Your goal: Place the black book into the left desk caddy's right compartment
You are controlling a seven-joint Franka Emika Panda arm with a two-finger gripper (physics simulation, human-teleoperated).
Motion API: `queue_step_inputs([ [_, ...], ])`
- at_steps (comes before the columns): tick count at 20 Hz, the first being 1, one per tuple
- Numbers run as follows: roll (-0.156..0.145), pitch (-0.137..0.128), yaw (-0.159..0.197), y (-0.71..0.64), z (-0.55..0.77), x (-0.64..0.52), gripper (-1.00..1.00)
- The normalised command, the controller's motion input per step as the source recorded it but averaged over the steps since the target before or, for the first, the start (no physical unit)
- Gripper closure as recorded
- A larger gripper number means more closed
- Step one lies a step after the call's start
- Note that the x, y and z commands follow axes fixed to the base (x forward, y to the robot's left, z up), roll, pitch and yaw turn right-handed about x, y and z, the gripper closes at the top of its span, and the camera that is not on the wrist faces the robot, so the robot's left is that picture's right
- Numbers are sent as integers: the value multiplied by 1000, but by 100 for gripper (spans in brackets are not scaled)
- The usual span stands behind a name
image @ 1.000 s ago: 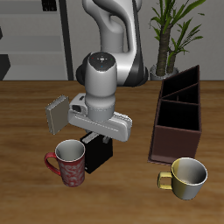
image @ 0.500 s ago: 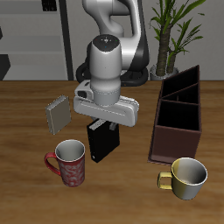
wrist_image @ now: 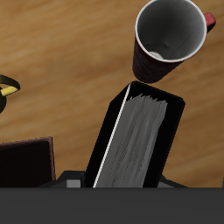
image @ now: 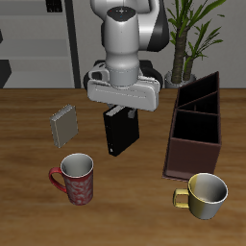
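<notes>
Landmark is the desk caddy (image: 197,135) — dark maroon box with inner dividers, standing on the wooden table (image: 29,207) with one end toward the table's front edge. Going across the exterior view toward it: small grey book (image: 64,123) standing tilted, well apart from the caddy; red mug (image: 76,179) nearer the front edge, also well apart from the caddy; then the black book (image: 118,134), hanging upright in the air between the grey book and the caddy, clear of the table, near the caddy but not touching it. Yellow mug (image: 205,195) sits just in front of the caddy's near end. Potted plant (image: 188,34) stands behind the caddy's far end. Nothing sits between book and caddy.

Arm upright, white wrist pointing straight down, gripper (image: 119,109) above the book's top edge — fingers closed on the book, holding it. Wrist view shows the book (wrist_image: 138,140) from above, white page edges visible, red mug (wrist_image: 169,39) below it on the table and a caddy corner (wrist_image: 24,164) at the frame edge.
</notes>
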Motion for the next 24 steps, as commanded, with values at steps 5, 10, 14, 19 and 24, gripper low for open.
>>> queue_step_inputs([
  [5, -11, -45, -4, 8, 494, -191, 100],
  [10, -15, -58, 1, -2, 442, -200, 100],
  [14, -17, -42, -10, 124, 470, -253, 100],
  [19, -10, 17, 10, 183, 134, -119, 100],
  [24, 24, -16, 27, 436, 134, -212, 100],
])
